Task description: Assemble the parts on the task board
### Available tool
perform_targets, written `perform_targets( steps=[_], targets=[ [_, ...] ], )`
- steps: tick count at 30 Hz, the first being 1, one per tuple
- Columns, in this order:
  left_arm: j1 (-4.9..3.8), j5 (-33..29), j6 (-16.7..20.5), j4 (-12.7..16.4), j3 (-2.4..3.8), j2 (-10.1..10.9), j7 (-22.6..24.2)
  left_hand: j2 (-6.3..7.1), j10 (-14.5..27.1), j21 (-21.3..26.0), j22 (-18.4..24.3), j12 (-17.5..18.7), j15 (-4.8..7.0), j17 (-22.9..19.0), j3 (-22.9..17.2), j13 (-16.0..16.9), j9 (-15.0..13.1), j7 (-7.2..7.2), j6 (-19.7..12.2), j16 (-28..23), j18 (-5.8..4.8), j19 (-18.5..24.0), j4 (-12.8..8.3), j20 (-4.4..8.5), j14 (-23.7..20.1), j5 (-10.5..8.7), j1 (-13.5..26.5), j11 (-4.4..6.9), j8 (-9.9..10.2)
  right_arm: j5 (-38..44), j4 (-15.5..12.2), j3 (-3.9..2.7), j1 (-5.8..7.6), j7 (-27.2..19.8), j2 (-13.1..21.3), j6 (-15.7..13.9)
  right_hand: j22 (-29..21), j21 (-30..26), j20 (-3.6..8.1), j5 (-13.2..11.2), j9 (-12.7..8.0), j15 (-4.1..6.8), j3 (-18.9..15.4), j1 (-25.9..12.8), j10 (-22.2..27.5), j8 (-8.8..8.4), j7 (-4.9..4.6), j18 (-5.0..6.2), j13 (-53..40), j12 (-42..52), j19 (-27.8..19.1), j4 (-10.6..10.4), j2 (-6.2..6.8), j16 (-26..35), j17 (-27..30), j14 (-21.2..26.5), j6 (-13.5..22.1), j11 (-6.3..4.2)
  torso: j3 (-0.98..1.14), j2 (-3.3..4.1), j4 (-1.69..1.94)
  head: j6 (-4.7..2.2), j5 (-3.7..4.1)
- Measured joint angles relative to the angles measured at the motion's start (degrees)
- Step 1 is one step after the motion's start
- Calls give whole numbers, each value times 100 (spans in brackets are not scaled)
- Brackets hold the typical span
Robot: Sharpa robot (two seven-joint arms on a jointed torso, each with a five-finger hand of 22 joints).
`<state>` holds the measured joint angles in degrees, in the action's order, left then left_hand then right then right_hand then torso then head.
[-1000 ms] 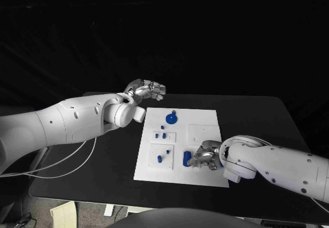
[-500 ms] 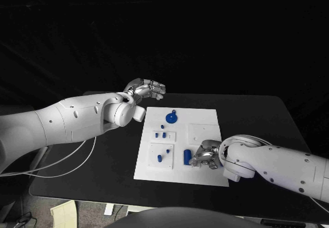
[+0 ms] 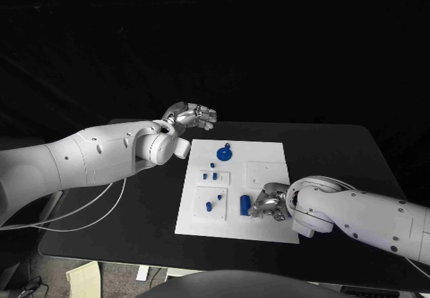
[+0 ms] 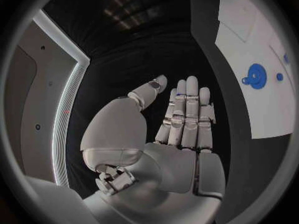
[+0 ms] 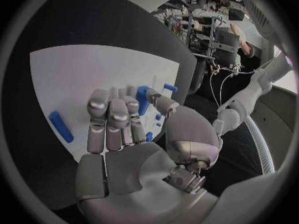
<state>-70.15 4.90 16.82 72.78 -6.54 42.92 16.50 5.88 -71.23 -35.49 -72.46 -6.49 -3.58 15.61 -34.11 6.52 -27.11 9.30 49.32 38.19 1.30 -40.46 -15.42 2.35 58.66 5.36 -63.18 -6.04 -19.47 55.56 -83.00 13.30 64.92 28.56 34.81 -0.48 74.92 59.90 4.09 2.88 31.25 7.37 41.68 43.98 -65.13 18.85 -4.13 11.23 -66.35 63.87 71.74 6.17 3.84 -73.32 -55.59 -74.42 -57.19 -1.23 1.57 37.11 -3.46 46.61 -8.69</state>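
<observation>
Hovering low over the near part of the white board point(image 3: 269, 152), the right hand point(image 3: 269, 205) has its fingers curled in; it does not pinch the long blue piece point(image 3: 245, 205). This piece lies just beside the hand, on the side toward the robot's left, with its long axis running toward and away from the robot. The left hand point(image 3: 192, 116) is raised beyond the board's far left corner, well apart, fingers straight and holding nothing. So the right hand is clearly nearer.
</observation>
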Motion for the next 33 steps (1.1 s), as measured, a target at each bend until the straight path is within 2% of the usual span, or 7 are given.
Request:
perform_targets(
  steps=[5, 10, 17, 28, 33],
  targets=[
    [0, 0, -1, 0, 0, 1, -2, 0, 0, 0, 0, 0, 0, 5, 0, 0, 0, 0, 0, 0, 0, 0, 0, 0, 0, 0, 0, 0, 0, 2, 9, 0, -4, 0, -1, 20, 0, 23, 0, 0, 3, -1, 8, -48, 0, 0, 0, 21, -14, -4, 0, 41, 48, 0, -6, -1, 0, 0, 2, -1, -1, 1, 0],
    [0, 0, -3, 1, 0, 2, -4, 0, 0, 0, 1, 0, 0, 5, 0, 0, 0, 0, 0, 0, 0, 0, 0, 0, 0, 0, 0, 0, 0, 5, 22, 0, -7, 1, -5, 47, 0, 23, 0, 25, 3, -2, -121, -91, -11, -24, -1, 26, -31, -5, 0, 216, 91, 0, -13, -2, 0, -12, 1, -1, -1, 8, 0],
    [0, 0, -4, -1, 0, 3, -7, 0, 0, 0, 1, 0, 0, 12, 0, 0, -1, 0, 0, 0, 0, 0, 0, 0, 0, 0, 0, 0, 0, 16, 15, 0, -10, 6, 8, 62, -1, 46, -1, 112, 8, -12, -436, -102, -21, -56, 3, 29, -64, -31, 1, 597, 322, 22, -21, -12, -43, -21, 1, -1, -1, 18, 1],
    [0, 0, -5, -1, -1, 3, -12, 0, 0, 3, -3, 0, 0, 17, -1, 0, -1, 0, 0, 0, 0, 0, -1, 0, 0, 0, 0, 0, 0, 33, 12, 0, -16, 12, -1, 62, -1, 46, -1, 111, 7, -13, -481, -97, -20, -56, 2, 31, -71, -53, 1, 641, 326, 22, -26, -13, -43, -21, 1, -1, -1, 24, -2],
    [0, 0, -5, -1, -1, 0, -14, 0, 0, 23, -3, 0, 0, 23, -2, 0, -1, 0, 0, -8, 0, 0, -2, 0, 0, 0, 0, 0, 0, 79, 26, 0, -27, 17, -33, 60, -1, 45, -1, 111, 7, -21, -482, -7, -20, -57, 2, 33, -79, -53, 1, 673, 184, 22, -33, -20, -44, -21, 0, -2, -1, 29, -2]
  ],
)
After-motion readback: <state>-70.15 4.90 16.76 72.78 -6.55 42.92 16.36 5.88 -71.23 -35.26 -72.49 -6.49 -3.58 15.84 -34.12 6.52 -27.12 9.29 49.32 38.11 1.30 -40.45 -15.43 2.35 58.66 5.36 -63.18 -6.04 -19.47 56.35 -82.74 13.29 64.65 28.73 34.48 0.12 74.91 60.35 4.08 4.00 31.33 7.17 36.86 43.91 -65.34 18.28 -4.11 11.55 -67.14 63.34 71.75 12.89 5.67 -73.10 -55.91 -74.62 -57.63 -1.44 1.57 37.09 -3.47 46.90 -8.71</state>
